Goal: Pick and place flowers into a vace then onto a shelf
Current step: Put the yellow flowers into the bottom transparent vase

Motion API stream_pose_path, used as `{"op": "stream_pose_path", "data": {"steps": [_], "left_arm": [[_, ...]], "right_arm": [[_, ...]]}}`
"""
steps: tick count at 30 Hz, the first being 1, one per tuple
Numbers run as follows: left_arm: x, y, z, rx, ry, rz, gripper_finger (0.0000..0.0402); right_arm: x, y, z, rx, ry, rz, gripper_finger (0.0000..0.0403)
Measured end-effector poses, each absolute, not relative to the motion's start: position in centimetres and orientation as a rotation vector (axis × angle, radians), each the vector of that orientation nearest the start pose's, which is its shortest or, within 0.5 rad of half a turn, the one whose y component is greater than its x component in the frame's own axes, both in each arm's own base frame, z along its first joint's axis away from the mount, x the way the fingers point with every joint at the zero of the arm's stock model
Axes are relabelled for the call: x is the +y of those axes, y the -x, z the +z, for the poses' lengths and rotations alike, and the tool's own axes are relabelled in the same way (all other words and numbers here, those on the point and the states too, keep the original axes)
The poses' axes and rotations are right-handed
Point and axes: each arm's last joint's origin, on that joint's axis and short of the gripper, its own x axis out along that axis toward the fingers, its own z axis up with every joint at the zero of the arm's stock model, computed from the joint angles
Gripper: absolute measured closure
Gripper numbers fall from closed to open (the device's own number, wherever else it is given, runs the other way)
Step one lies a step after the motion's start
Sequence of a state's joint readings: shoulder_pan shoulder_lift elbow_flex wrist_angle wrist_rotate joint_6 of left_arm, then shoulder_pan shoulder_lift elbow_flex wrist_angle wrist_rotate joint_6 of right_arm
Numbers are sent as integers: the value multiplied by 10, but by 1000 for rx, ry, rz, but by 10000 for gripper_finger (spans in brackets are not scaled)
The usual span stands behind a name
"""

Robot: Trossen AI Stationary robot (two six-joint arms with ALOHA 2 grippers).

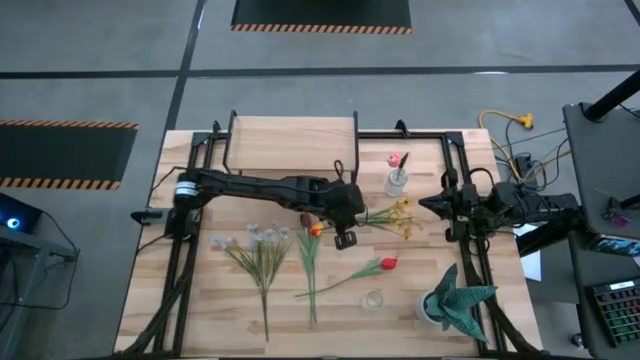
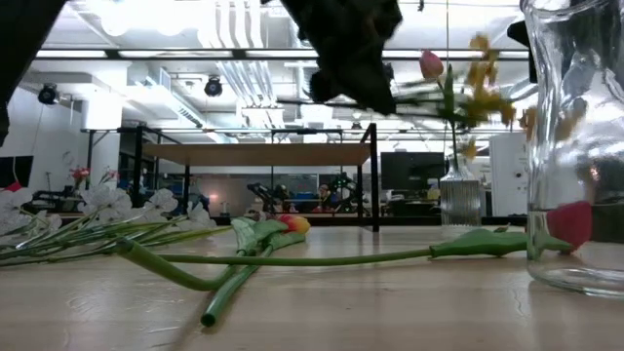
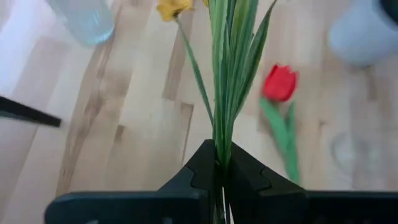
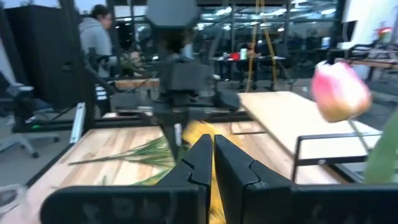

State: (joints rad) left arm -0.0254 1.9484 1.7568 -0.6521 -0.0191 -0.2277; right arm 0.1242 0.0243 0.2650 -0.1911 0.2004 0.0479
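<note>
The step in hand looked like carrying one flower to the vase. The left gripper (image 1: 350, 212), just left of the vase (image 1: 397, 182), was clamped tight on the green stems of the yellow sprig (image 1: 400, 215), held off the table. Some other flowers (image 1: 262, 245) lay further left of the vase. Next, the stems would need tipping upright over its narrow mouth. To its right, the right gripper (image 1: 436, 206) waited, fingers nearly together, holding nothing. No writing was legible.

left gripper (image 3: 221, 171) jaws clamp yellow sprig (image 3: 227, 74) stems | red tulip (image 3: 280, 83) on table (image 3: 137, 124)
</note>
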Motion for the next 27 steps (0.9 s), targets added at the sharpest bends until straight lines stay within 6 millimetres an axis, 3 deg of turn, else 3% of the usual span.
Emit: {"op": "stream_pose_path", "data": {"steps": [5, 10, 16, 22, 27], "left_arm": [[-13, -409, 292, 630, 299, 91, 396], [-21, -377, 289, 265, 433, 41, 397], [-40, -346, 274, -68, 493, 17, 397], [-60, -351, 275, -107, 480, 22, 397], [-73, -369, 301, -183, 340, 2, 397]], "right_arm": [[1, -72, 236, -39, -32, -136, 394], [0, -70, 238, -26, -28, -176, 394], [-2, -68, 238, -37, -37, -232, 394], [-2, -69, 239, -38, -43, -246, 394], [-3, -69, 238, -38, -46, -268, 394]]}}
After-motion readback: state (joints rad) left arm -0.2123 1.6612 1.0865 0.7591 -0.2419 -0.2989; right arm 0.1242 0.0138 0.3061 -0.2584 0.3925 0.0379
